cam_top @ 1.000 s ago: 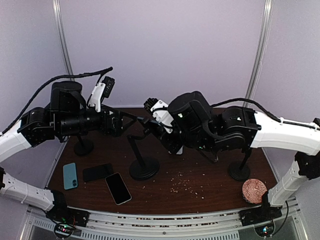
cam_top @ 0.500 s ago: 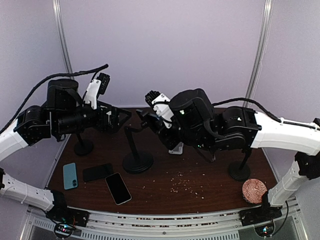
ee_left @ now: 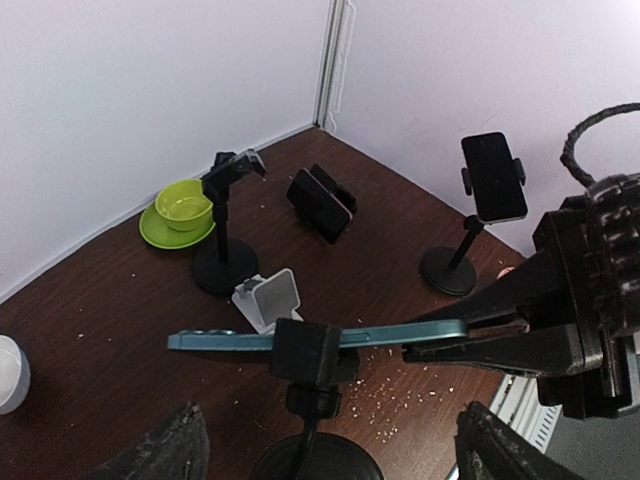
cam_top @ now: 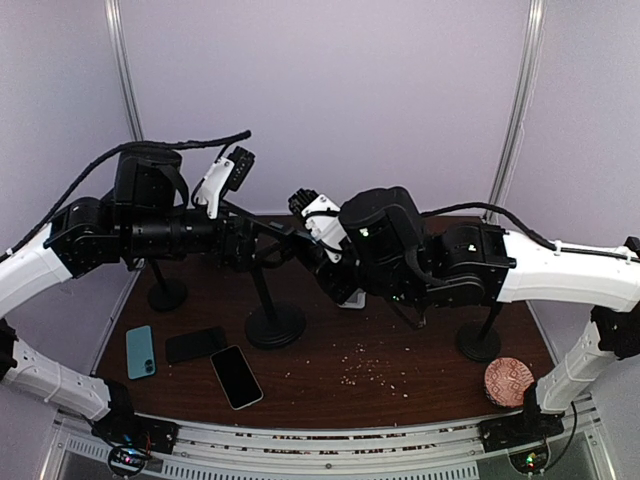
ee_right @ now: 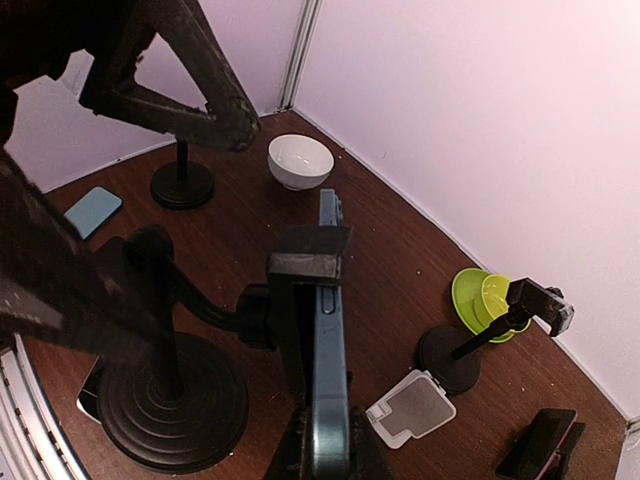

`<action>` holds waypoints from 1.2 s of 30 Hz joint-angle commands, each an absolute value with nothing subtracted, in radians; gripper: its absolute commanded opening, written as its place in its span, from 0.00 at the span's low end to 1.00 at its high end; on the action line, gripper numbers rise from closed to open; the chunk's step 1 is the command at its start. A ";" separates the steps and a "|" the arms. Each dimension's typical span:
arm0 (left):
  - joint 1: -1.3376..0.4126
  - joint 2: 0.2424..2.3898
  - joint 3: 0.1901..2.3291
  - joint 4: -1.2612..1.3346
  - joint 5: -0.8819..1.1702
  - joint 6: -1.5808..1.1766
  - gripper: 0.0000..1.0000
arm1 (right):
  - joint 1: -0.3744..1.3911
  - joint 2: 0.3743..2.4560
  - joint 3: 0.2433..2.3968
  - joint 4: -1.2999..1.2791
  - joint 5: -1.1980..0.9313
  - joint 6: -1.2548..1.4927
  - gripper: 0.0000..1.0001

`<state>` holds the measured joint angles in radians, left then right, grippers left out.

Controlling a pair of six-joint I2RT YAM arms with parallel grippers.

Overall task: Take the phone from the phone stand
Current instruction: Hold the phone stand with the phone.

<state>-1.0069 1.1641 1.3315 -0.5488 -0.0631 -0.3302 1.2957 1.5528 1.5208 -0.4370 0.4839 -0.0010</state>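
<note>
While right fingers point(ee_left: 490, 352) pinch the 3 o'clock end of the phone point(ee_left: 230, 341) clamped in the stand point(ee_left: 312, 362), left fingers point(ee_left: 165, 455) gape wide.

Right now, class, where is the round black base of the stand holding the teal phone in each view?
Top external: round base, left of centre.
Left wrist: bottom edge, under the teal phone.
Right wrist: lower left.
Shared landmark: small white stand.
</note>
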 commanded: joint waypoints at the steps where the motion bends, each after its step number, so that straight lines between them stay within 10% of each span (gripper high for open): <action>1: -0.999 1.201 1.358 -0.532 0.019 -0.329 0.87 | 1.278 1.490 1.554 -0.311 0.438 0.001 0.00; 36: -0.871 1.313 1.356 -0.536 0.283 -0.318 0.62 | 1.278 1.458 1.599 -0.336 0.368 -0.045 0.00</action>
